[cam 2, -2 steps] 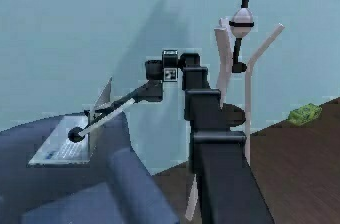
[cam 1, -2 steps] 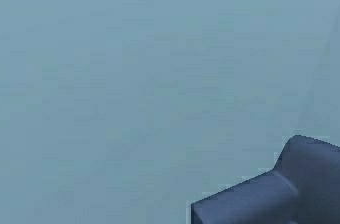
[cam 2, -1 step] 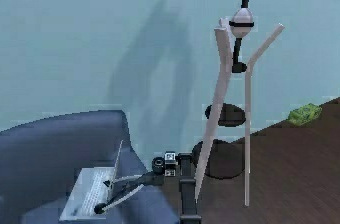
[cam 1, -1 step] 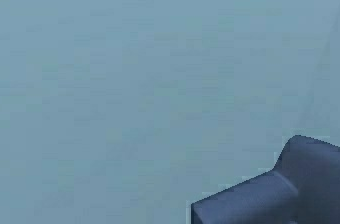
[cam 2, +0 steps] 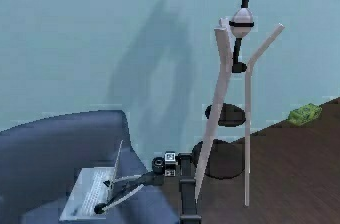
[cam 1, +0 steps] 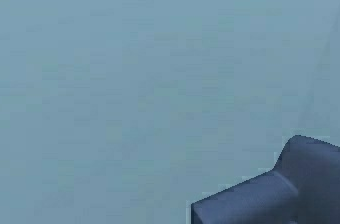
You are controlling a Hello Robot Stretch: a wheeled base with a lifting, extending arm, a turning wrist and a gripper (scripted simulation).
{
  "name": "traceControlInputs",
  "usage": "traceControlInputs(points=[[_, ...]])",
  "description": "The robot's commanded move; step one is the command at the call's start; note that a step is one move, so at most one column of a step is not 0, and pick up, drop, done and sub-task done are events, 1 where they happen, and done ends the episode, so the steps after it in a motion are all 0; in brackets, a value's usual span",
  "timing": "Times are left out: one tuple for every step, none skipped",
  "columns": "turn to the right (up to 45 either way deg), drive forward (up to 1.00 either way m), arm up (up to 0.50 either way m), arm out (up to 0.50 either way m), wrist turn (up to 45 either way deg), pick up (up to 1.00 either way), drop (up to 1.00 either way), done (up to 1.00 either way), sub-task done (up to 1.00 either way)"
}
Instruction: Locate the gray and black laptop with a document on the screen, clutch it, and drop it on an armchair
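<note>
seemingly the drop step: laptop (cam 2: 90, 188) at gripper (cam 2: 101, 207) against the armchair (cam 2: 38, 150), whether it's grasped i cannot tell; next, let it go there.

The dark arm (cam 2: 186, 196) reaches out beside the armchair (cam 2: 38, 140), and its pincer (cam 2: 104, 206) points down at the armchair's seat.

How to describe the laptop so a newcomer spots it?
Start at the blue-grey armchair in the arm side view's lower left, left of the pale coat stand. In front of its cushions is the laptop: a light-grey slab with a thin raised lid, the one pale, angular thing there.
</note>
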Motion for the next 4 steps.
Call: traceControlInputs(points=[[0.0,0.00,0.00,0.00,0.0,0.00,1.00,0.00,0.00],[0.0,0.00,0.10,0.00,0.0,0.00,0.00,0.00,0.00],[0.0,0.00,0.00,-0.08,0.0,0.00,0.00,0.00,0.00],[0.0,0.00,0.00,0.00,0.0,0.00,0.00,1.00,0.00]])
